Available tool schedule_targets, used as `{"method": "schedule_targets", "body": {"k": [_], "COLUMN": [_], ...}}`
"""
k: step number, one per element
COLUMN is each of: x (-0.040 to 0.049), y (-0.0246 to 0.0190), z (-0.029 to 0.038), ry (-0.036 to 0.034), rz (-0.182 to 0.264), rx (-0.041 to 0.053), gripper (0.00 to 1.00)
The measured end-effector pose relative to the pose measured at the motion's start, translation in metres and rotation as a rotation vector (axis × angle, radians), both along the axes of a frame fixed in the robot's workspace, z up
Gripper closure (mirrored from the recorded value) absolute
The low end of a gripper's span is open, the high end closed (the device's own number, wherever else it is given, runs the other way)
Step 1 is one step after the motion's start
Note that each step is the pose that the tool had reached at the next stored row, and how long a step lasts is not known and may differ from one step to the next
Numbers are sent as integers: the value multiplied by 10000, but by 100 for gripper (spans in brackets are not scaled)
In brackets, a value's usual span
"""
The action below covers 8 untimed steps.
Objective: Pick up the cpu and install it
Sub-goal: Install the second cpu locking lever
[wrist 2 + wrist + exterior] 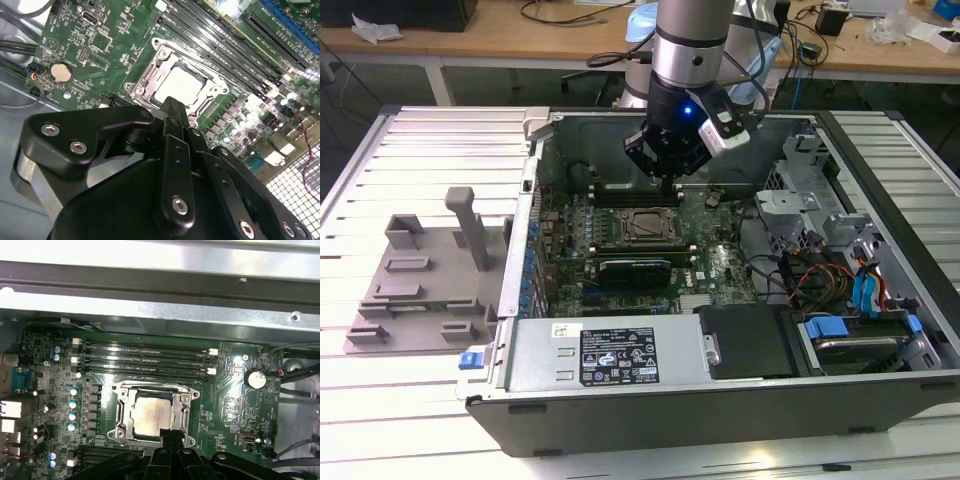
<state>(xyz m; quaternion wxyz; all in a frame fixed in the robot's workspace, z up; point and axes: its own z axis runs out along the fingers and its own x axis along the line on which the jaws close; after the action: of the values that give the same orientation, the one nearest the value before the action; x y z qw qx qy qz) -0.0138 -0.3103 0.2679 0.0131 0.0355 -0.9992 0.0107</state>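
The cpu (151,415) sits flat inside the motherboard socket frame (122,412), visible in both wrist views. The hand (667,175) hovers just above the socket's edge, fingers closed together, gripping nothing.

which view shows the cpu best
The first wrist view: the cpu sits in the socket, seen nearly square-on, one corner behind the gripper. The second wrist view shows it slanted and glared; the exterior view shows it small.

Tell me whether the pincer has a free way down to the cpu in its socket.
Probably yes. The pincer hangs just above the cpu, which lies uncovered in the open socket frame; nothing stands between them.
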Motion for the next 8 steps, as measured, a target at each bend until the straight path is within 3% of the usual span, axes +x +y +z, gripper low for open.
{"method": "schedule_targets", "body": {"k": [1,8], "x": [0,0], "y": [0,-149], "z": [1,-15], "ry": [0,1], "rz": [0,-89], "rx": [0,15], "gripper": [89,89]}}
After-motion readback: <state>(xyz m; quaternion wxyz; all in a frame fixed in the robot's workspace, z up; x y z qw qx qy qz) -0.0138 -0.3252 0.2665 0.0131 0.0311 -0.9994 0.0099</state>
